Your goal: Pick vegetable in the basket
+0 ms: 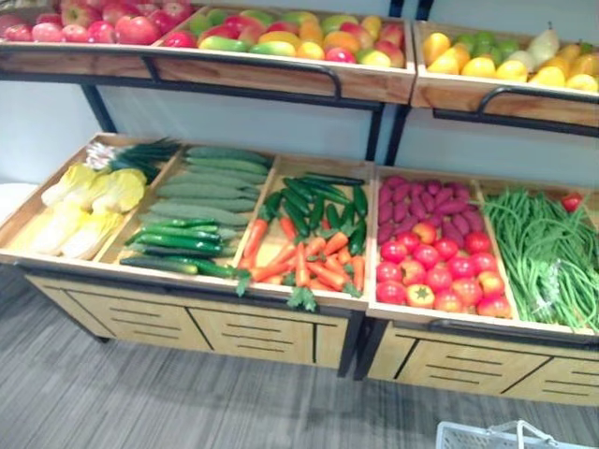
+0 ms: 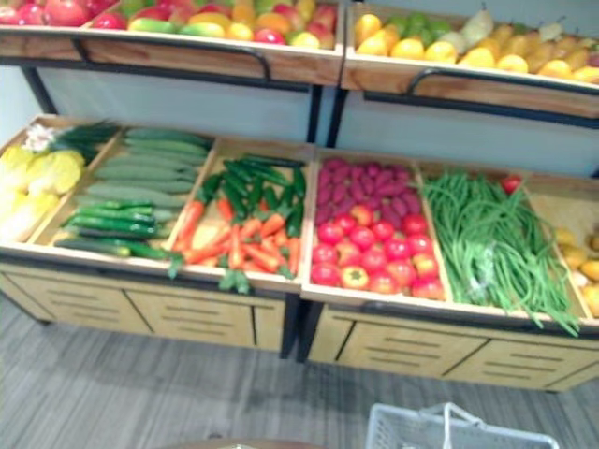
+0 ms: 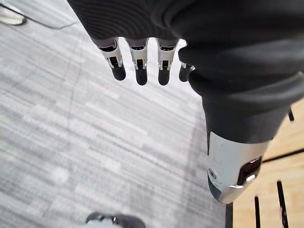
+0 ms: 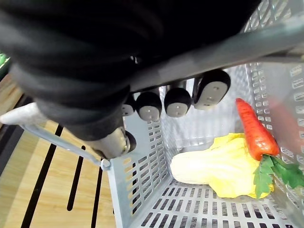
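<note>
My right hand is curled round the grey handle of a pale plastic basket. Inside the basket lie an orange carrot with green leaves and a yellow cabbage. The basket's rim peeks in at the lower right of the eye views, below the stand. The wooden stand's lower shelf holds cabbages, cucumbers, carrots, tomatoes and green beans. My left hand hangs over the grey floor with straight fingers, holding nothing.
An upper shelf carries apples, mangoes and yellow fruit. Purple sweet potatoes lie behind the tomatoes. The stand's front has wooden drawer panels. Grey floor lies between me and the stand.
</note>
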Controlling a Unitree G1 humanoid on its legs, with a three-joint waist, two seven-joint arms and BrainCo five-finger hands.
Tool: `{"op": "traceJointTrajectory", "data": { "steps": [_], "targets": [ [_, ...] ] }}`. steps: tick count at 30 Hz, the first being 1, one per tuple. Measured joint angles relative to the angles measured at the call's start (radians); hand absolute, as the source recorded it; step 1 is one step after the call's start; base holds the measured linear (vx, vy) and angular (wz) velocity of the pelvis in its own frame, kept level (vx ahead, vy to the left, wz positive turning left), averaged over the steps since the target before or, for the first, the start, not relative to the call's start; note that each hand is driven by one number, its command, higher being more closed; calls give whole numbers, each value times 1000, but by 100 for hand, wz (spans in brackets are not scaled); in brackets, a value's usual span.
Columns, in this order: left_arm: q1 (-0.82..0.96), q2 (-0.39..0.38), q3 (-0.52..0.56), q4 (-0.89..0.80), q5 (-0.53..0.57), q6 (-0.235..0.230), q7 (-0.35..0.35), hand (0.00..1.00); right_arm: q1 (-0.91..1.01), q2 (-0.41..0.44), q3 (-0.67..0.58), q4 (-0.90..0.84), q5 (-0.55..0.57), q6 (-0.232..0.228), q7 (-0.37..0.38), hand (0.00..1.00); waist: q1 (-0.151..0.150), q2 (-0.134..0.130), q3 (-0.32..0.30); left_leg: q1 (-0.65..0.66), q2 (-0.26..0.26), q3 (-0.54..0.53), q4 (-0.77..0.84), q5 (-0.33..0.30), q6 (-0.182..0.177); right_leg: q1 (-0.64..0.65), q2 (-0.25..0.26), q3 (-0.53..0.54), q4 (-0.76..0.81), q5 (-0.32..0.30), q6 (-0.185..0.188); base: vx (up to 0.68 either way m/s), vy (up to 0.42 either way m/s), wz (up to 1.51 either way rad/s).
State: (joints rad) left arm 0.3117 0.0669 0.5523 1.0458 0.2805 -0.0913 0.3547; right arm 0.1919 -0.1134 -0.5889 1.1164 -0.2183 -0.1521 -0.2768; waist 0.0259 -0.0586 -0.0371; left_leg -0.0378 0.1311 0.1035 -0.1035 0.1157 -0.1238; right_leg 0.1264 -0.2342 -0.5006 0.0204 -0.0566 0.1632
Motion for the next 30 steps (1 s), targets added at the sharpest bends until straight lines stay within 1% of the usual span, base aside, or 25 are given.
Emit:
{"op": "traceJointTrajectory", "data": {
  "steps": [1, 2, 5, 10, 12, 13, 14, 15, 16, 18, 19, 20, 21, 22, 23, 24, 25, 26, 27, 28, 29, 30],
  "targets": [
    [-11, 1, -9, 21, 6, 11, -31, 0, -1, -3, 3, 0, -1, 0, 2, 100, -3, -1, 3, 10, 4, 13, 0, -5, 1, 0, 1, 14, 0, -1, -1, 7, -32, -34],
    [-18, 0, -31, 31, 10, 19, -61, 0, -3, -8, 10, 1, -3, 0, 6, 100, -7, 5, 6, 22, 6, 27, 0, -10, 1, 0, 1, 29, 0, -2, 0, 6, -27, -34],
    [-36, -2, -90, 40, 8, 25, -98, 0, -4, -10, 38, 3, -11, 1, 20, 100, -24, 14, 8, 28, 12, 51, 0, -17, -4, -5, 2, 50, -1, -7, 5, -12, -23, -24],
    [-58, -3, -163, 62, 0, 24, -123, 0, -2, -7, 79, 40, -11, 17, 41, 100, -30, 8, 11, 44, 16, 74, 0, -24, -12, -12, 4, 77, 0, -3, 0, 44, -19, -17],
    [-61, 0, -169, 62, -1, 24, -123, 0, -4, -7, 84, 40, -10, 17, 41, 100, -32, 7, 15, 47, 15, 74, 0, -23, -10, -11, 4, 79, 0, -4, 0, 49, -22, -4],
    [-65, 2, -181, 62, -1, 23, -124, 0, -12, -7, 84, 41, -10, 17, 41, 100, -32, 1, 30, 62, 15, 75, 0, -23, -10, 3, 4, 80, 1, -4, 0, 43, -20, -3],
    [-65, 3, -188, 63, -1, 22, -123, 0, -15, -7, 84, 41, -10, 17, 41, 100, -32, 8, 38, 65, 15, 76, 0, -24, -11, 6, 4, 81, 1, -5, -1, 33, -20, -7],
    [-70, 4, -193, 63, -3, 16, -124, 0, -18, -7, 83, 41, -9, 17, 41, 100, -33, 0, 51, 81, 15, 81, 0, -27, -12, 16, 4, 87, 3, -7, -2, 12, -11, -8],
    [-71, 4, -193, 63, -4, 13, -124, 0, -22, -8, 83, 41, -9, 17, 41, 100, -33, 2, 58, 84, 15, 84, 0, -30, -12, 17, 3, 89, 6, -9, -2, 8, -12, -14],
    [-73, 6, -193, 63, -4, 12, -124, 0, -34, -8, 74, 41, -9, 17, 41, 100, -31, -1, 69, 89, 16, 110, 14, -53, -11, -3, -6, 113, 37, -25, -1, -2, 7, -22],
    [-76, 8, -193, 62, -5, 11, -123, 0, -37, -7, 74, 40, -9, 17, 42, 100, -32, -6, 73, 74, 16, 112, 46, -71, -10, -12, -12, 118, 51, -33, 1, -3, 27, -23],
    [-87, 14, -193, 57, -5, 5, -123, 0, -48, -6, 63, 40, -9, 17, 44, 100, -31, -14, 89, 27, 21, 114, 145, -121, -7, -37, -27, 129, 84, -52, 3, -17, 253, -97],
    [-122, 44, -243, 58, -5, 5, -115, 0, -83, -24, 9, 17, 2, 16, 38, 100, -32, 4, 125, -149, 100, 165, 549, -352, 19, -125, -33, 228, 164, -38, 50, -30, 362, -127],
    [-135, 63, -258, 57, -3, 5, -115, 0, -103, -19, 11, 16, 3, 16, 36, 100, -25, 11, 137, -162, 111, 187, 574, -380, 24, -149, -33, 262, 168, -1, 42, -61, 437, -137],
    [-144, 75, -262, 56, -2, 2, -118, 0, -112, -14, 17, 16, 4, 15, 36, 100, -34, 7, 157, -165, 113, 199, 579, -397, 29, -170, -32, 276, 169, 55, 13, -58, 246, -55],
    [-145, 77, -264, 50, -2, -3, -120, 0, -109, -10, 16, 9, 5, 17, 36, 100, -38, 16, 164, -160, 116, 208, 580, -401, 34, -177, -31, 279, 169, 79, 5, -35, 238, -35],
    [-156, 81, -269, 51, -2, -5, -120, 0, -94, 1, 20, -23, 14, 18, 34, 100, -45, 11, 172, -145, 114, 240, 586, -397, 51, -187, -25, 273, 160, 138, -21, -48, 332, -70],
    [-156, 71, -272, 50, -2, 3, -114, 0, -96, 5, 67, -71, 25, 17, 30, 100, -40, 0, 171, -144, 102, 282, 568, -394, 83, -251, -27, 256, 148, 224, -62, -58, 381, -111],
    [-154, 67, -271, 51, 0, 7, -107, 0, -115, 0, 103, -83, 25, 18, 26, 100, -31, 20, 165, -135, 105, 333, 524, -381, 105, -260, -24, 245, 115, 281, -78, -153, 388, -186],
    [-151, 67, -260, 49, 9, 6, -100, 0, -164, -12, 171, -89, 22, 17, 22, 100, -24, 6, 195, -88, 97, 463, 450, -360, 139, -338, -58, 159, 350, 160, -123, -133, 334, -192],
    [-149, 76, -261, 44, 9, 8, -98, 0, -176, -17, 213, -87, 21, 12, 25, 100, -33, -6, 205, -40, 69, 529, 411, -351, 157, -366, -102, 80, 674, 21, -146, -121, 285, -174],
    [-147, 78, -262, 34, 8, 8, -98, 0, -174, -17, 224, -85, 20, 8, 25, 100, -32, -7, 204, -27, 64, 557, 408, -355, 164, -357, -109, 53, 775, -1, -146, -39, 215, -127]
  ]
}}
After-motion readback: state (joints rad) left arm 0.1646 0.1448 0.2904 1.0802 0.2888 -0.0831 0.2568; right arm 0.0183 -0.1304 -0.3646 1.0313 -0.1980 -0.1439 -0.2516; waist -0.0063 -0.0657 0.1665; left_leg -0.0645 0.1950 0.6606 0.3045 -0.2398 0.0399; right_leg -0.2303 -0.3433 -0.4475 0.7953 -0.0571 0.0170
